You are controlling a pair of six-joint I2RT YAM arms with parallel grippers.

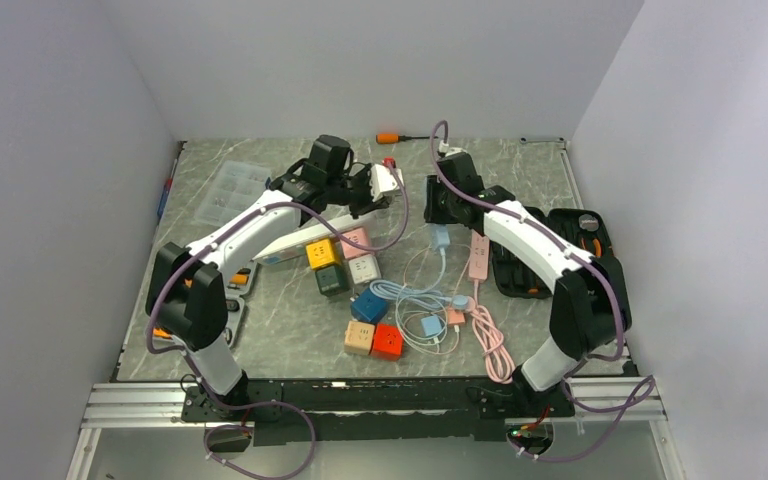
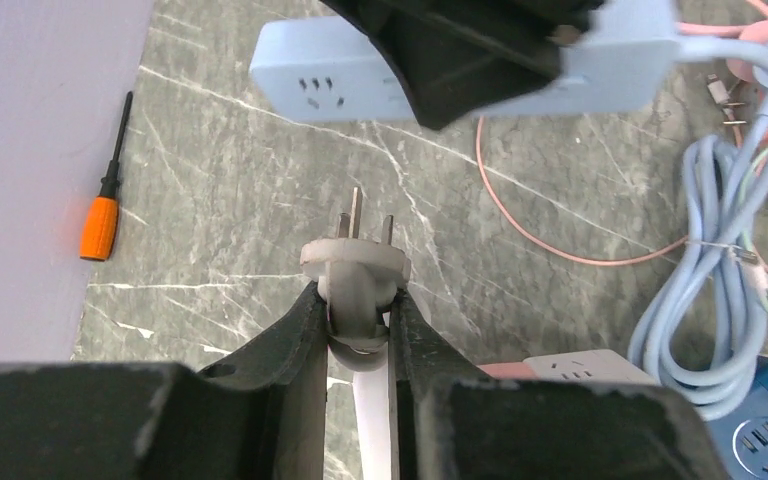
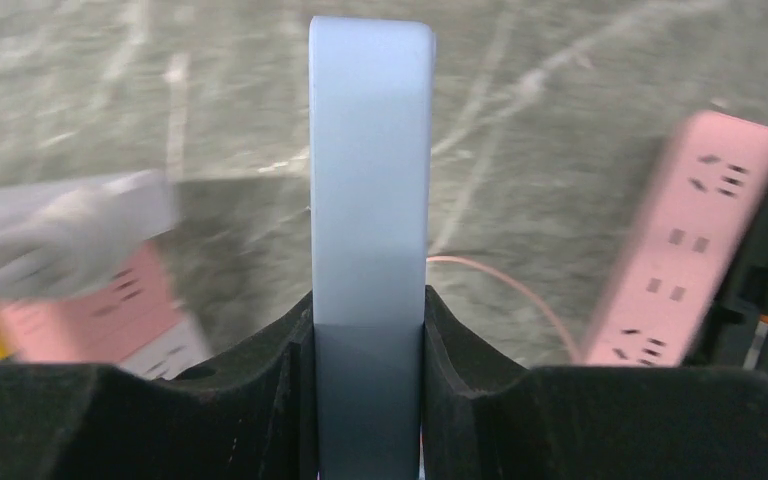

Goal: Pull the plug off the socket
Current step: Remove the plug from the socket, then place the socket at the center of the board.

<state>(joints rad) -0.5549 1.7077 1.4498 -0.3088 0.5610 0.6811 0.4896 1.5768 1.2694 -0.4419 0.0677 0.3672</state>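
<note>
My left gripper (image 2: pixel 357 315) is shut on a white plug (image 2: pixel 354 270). The plug's metal prongs are bare and point across a gap at a light blue power strip (image 2: pixel 360 85). The plug is out of the socket and is held above the table. My right gripper (image 3: pixel 368 330) is shut on that blue strip (image 3: pixel 370 180) and grips its broad faces. In the top view the left gripper (image 1: pixel 385 182) and the right gripper (image 1: pixel 438 215) face each other at the back middle, and the blue strip (image 1: pixel 440 238) hangs below the right gripper.
A pink power strip (image 1: pixel 478 255) lies beside a black tool case (image 1: pixel 560 250). Coloured cube sockets (image 1: pixel 360 290) and coiled cables (image 1: pixel 430 300) fill the middle. An orange screwdriver (image 1: pixel 390 137) lies at the back wall and a clear box (image 1: pixel 232 190) at the back left.
</note>
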